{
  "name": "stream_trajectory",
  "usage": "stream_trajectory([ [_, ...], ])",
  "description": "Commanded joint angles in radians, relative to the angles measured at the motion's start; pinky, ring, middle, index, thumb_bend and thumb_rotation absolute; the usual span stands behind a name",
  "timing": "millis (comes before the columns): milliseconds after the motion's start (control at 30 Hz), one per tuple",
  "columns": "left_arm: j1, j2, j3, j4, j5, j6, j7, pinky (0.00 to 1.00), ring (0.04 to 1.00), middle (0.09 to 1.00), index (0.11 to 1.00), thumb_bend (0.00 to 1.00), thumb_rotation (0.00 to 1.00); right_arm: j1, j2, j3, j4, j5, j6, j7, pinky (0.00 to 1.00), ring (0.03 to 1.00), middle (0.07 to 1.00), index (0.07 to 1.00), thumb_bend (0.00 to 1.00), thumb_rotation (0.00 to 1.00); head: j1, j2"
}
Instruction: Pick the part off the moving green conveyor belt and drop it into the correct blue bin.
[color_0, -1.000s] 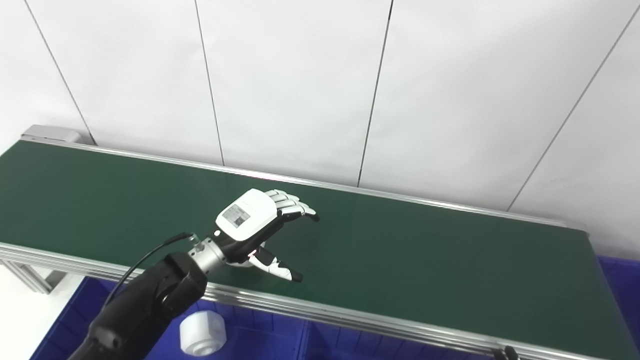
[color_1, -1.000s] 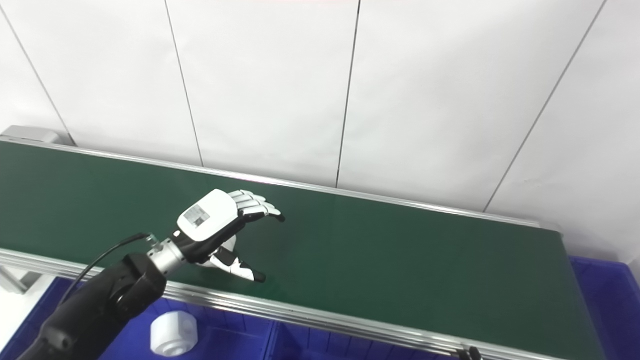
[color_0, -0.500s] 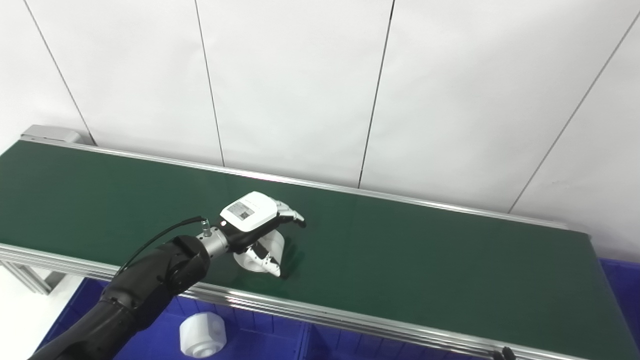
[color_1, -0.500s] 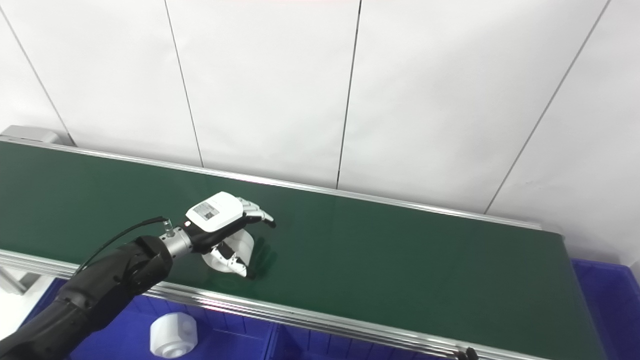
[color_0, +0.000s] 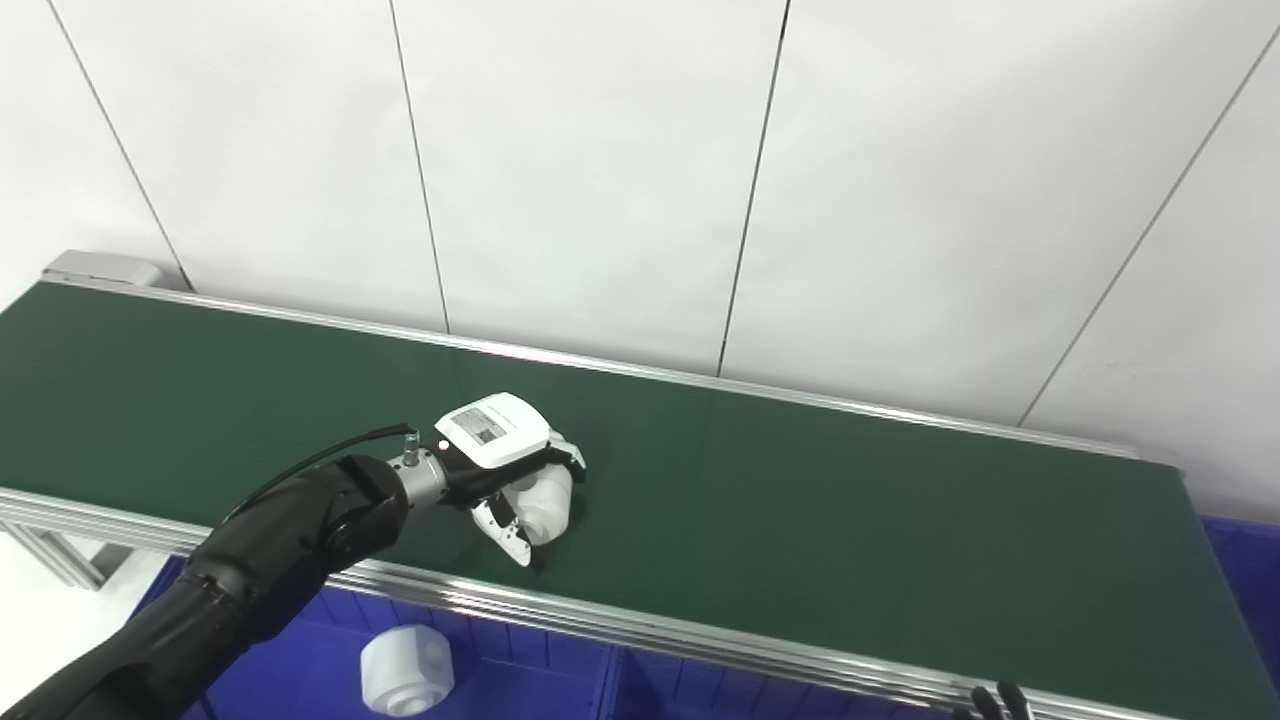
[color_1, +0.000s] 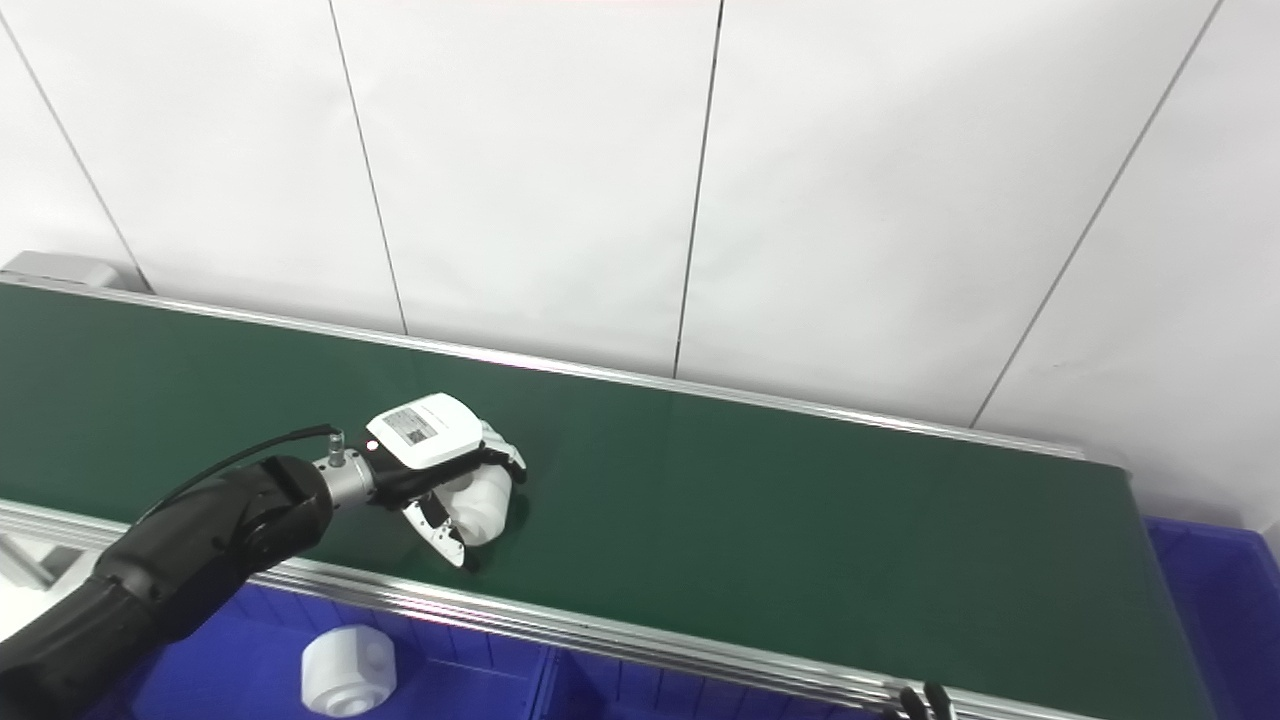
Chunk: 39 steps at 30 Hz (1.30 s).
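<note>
Stage: grasp under way | left hand (color_0: 505, 470) curled around the white cylindrical plastic part (color_0: 543, 503), resting on the dark green conveyor belt (color_0: 850, 530) near its front rail | lift not evident | remaining: carry and release into blue plastic bin (color_0: 500, 685), where a similar white part (color_0: 405, 668) lies | right hand: fingertips at bottom edge, state cannot be told

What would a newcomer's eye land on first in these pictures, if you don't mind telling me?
Probably the left hand, its fingers curled around a white part near the front edge of the long green conveyor belt. Next, a second white part lying in the blue bin below the belt.
</note>
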Motion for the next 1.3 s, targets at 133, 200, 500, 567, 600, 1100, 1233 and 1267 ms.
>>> stream_trajectory([
  [133, -0.011, -0.02, -0.001, 0.033, 0.031, -0.032, 0.243, 0.37, 0.381, 0.446, 0.517, 0.53, 0.0, 0.008, -0.006, 0.004, -0.053, 0.008, -0.01, 0.01, 1.0, 0.911, 0.933, 0.978, 0.69, 1.0, -0.002, 0.01],
  [200, -0.009, -0.014, -0.015, 0.012, 0.044, -0.017, 0.229, 0.36, 0.374, 0.44, 0.516, 0.52, 0.0, 0.011, -0.01, 0.006, -0.059, 0.01, -0.005, 0.012, 1.0, 0.913, 0.936, 0.977, 0.69, 1.0, -0.001, 0.012],
  [500, 0.015, 0.012, -0.005, -0.244, 0.012, 0.076, -0.029, 0.19, 0.249, 0.397, 0.512, 0.52, 0.0, 0.015, -0.014, 0.01, -0.071, 0.004, -0.004, 0.007, 0.99, 0.902, 0.934, 0.973, 0.69, 1.0, 0.008, 0.034],
  [567, 0.024, 0.018, 0.006, -0.316, 0.001, 0.079, -0.073, 0.19, 0.237, 0.461, 0.489, 0.52, 0.0, 0.015, -0.013, 0.01, -0.076, 0.01, -0.004, 0.008, 0.98, 0.897, 0.931, 0.97, 0.7, 1.0, 0.008, 0.043],
  [600, 0.03, 0.021, 0.014, -0.356, -0.006, 0.085, -0.102, 0.19, 0.235, 0.469, 0.486, 0.53, 0.0, 0.015, -0.014, 0.011, -0.082, 0.012, 0.003, 0.01, 0.98, 0.898, 0.93, 0.971, 0.7, 1.0, 0.01, 0.058],
  [1100, 0.374, 0.038, 0.144, -0.865, -0.155, 0.19, -0.376, 0.22, 0.291, 0.428, 0.526, 0.52, 0.0, 0.03, -0.026, 0.008, -0.255, 0.041, 0.154, -0.002, 0.95, 0.889, 0.932, 0.958, 0.73, 0.97, 0.03, 0.217],
  [1233, 0.502, 0.007, 0.172, -0.921, -0.124, 0.195, -0.36, 0.2, 0.273, 0.431, 0.524, 0.52, 0.0, 0.017, -0.03, 0.007, -0.331, 0.028, 0.237, -0.023, 0.94, 0.883, 0.918, 0.942, 0.7, 0.97, 0.011, 0.293],
  [1267, 0.517, 0.0, 0.177, -0.931, -0.12, 0.197, -0.363, 0.18, 0.258, 0.429, 0.524, 0.52, 0.0, 0.014, -0.031, 0.006, -0.347, 0.029, 0.254, -0.026, 0.95, 0.888, 0.92, 0.944, 0.69, 0.98, 0.005, 0.317],
])
